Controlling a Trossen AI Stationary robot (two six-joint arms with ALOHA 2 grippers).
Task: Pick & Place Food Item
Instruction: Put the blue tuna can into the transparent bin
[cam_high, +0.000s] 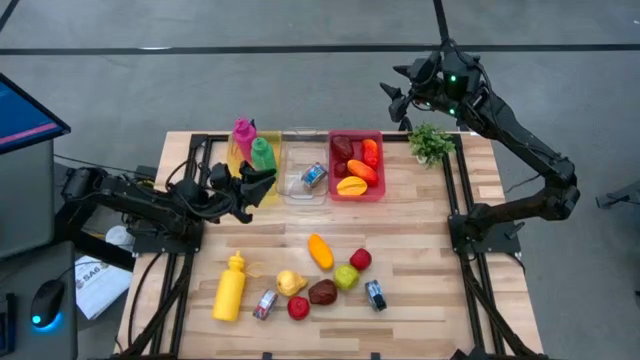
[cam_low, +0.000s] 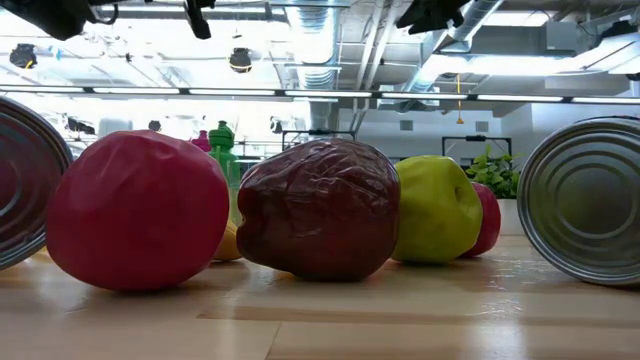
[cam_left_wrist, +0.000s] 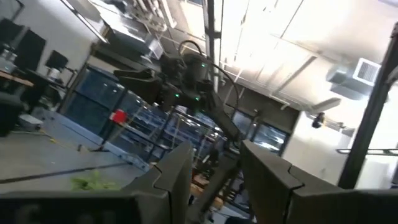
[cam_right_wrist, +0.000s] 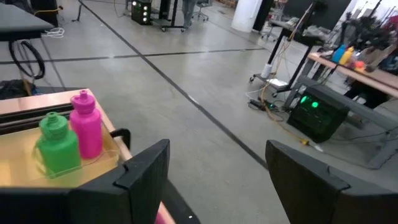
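Nearest the low camera, a red fruit (cam_low: 137, 210) and dark wrinkled fruit (cam_low: 320, 208) lie on the table (cam_low: 320, 320). From above, the left gripper (cam_high: 262, 184), empty, fingers narrowly apart, hangs beside the clear bin (cam_high: 300, 190). The right gripper (cam_high: 396, 103), fingers wide and empty, hovers beyond the table's far edge.

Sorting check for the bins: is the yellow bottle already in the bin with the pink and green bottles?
No, the yellow bottle lies on the table, apart from that bin.
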